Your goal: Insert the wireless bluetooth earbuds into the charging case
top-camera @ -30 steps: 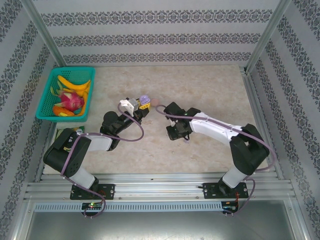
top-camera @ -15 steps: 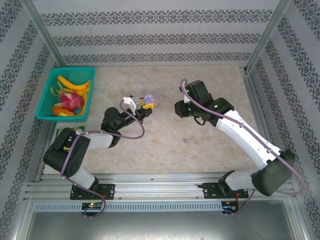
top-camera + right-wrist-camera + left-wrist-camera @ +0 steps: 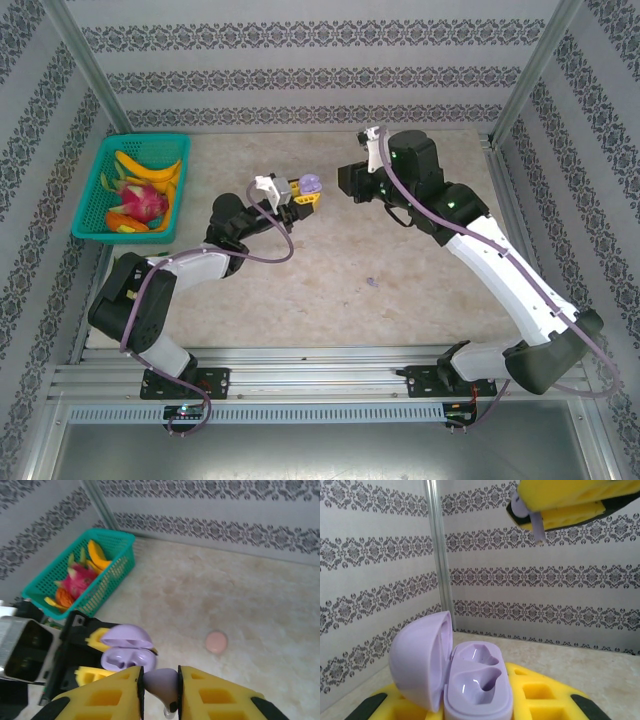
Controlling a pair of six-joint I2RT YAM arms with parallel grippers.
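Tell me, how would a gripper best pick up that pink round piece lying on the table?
Probably from straight above, closing across opposite edges of the pink round piece: it lies flat and low on the table, roundish, with bare surface around it.

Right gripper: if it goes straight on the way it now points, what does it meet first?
Most likely the open charging case in the left gripper, just ahead of the right gripper and its earbud; depth is unclear.
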